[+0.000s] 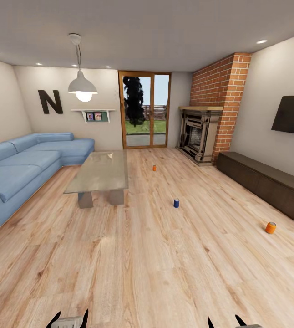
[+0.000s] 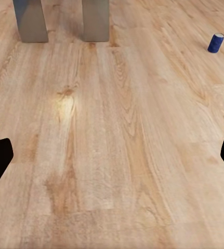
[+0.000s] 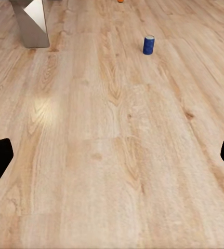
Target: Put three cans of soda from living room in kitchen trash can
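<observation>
- Dark blue soda can [image 1: 176, 202] stands upright on the pale wood floor [image 1: 156, 264]; two orange cans [image 1: 270, 227] [image 1: 154, 168] sit well apart.
- Both claws, left [image 2: 112, 155] and right [image 3: 112, 155], gape wide, holding nothing.

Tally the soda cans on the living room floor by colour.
Orange: 2, the far can near the table and the near can by the low cabinet.
Dark blue: 1, the blue can.
Total: 3

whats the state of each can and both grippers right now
blue can: upright on the floor
far orange can: upright on the floor
near orange can: upright on the floor
left gripper: open, empty
right gripper: open, empty
</observation>
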Available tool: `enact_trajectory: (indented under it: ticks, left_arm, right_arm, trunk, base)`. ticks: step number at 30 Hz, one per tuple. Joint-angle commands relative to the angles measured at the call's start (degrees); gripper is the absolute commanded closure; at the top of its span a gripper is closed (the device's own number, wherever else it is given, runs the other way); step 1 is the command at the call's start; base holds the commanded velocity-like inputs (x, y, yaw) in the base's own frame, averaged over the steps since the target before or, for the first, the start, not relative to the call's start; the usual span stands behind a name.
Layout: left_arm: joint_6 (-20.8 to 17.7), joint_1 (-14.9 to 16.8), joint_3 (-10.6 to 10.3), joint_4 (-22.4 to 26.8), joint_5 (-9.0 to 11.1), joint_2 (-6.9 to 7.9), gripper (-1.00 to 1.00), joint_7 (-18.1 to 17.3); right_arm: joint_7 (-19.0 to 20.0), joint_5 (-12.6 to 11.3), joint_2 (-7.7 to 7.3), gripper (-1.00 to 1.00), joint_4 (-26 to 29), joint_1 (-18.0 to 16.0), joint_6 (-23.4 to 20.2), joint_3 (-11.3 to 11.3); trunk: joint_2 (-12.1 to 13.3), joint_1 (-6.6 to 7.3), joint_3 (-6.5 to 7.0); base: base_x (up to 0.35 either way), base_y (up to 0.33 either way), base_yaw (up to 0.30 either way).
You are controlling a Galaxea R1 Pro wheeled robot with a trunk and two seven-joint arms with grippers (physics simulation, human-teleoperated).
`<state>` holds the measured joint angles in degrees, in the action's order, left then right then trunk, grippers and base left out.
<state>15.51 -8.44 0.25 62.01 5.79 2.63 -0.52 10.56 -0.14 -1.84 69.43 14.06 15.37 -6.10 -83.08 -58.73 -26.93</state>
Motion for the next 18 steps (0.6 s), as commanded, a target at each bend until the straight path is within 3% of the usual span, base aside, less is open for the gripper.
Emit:
enact_trajectory:
  ticks: [1, 18]
  left_arm:
    - [0.0, 0.0, 0.0, 0.0, 0.0, 0.00, -1.00, 0.0]
    - [0.1, 0.0, 0.0, 0.0, 0.0, -0.04, -1.00, 0.0]
  right_arm:
    - [0.0, 0.0, 0.00, -1.00, 0.0, 0.0, 0.0, 0.0]
    - [-0.3, 0.0, 0.26, -1.00, -0.3, 0.0, 0.0, 0.1]
  trunk:
    - [0.0, 0.00, 0.00]
    - [0.0, 0.00, 0.00]
  base:
    - [0.000, 0.000, 0.000]
    - [0.000, 0.000, 0.000]
